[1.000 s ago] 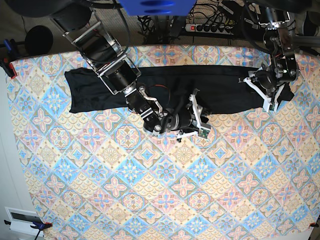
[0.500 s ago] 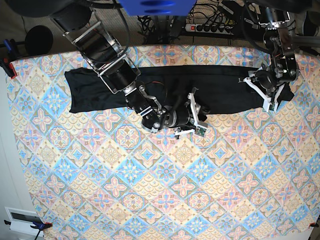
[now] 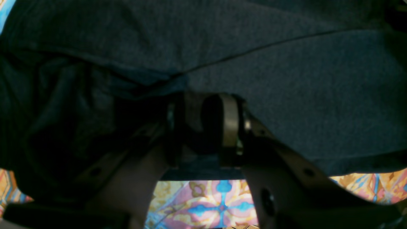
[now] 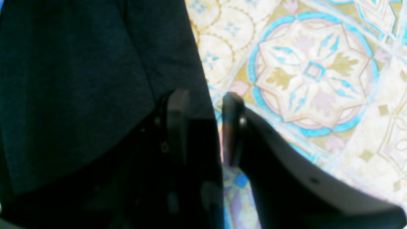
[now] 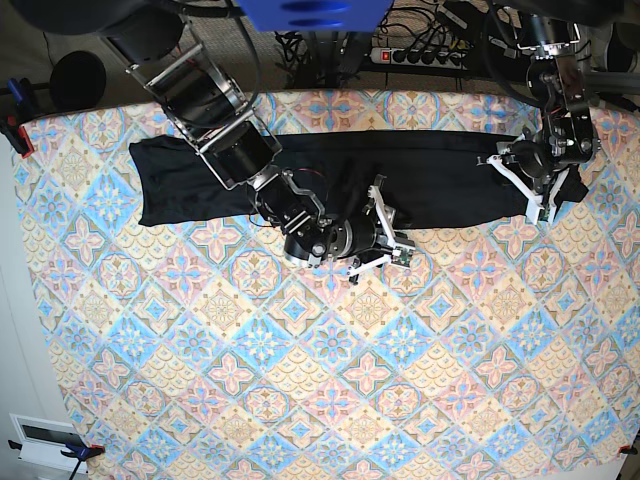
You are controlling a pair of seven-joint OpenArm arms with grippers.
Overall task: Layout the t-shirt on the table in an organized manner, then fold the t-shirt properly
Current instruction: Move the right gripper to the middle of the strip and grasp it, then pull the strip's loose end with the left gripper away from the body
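The black t-shirt (image 5: 430,170) lies as a long flat strip across the back of the patterned table (image 5: 300,380). My left gripper (image 5: 540,203) is at the strip's right end. In the left wrist view this gripper (image 3: 203,108) is partly open above the t-shirt (image 3: 286,79), with the table (image 3: 206,200) below. My right gripper (image 5: 390,232) sits at the strip's near edge, around the middle. In the right wrist view it (image 4: 205,98) is open and straddles the t-shirt's (image 4: 79,79) hem, one finger over cloth, the other over the table (image 4: 311,73).
A power strip (image 5: 420,55) and cables lie behind the table's back edge. Clamps hold the cloth at the left corners (image 5: 15,130) (image 5: 85,452). A white box (image 5: 40,435) sits off the front left corner. The right arm's links cross the t-shirt's left half.
My right gripper has shifted slightly lower, staying at the t-shirt's near edge. The left gripper and the t-shirt have stayed where they were.
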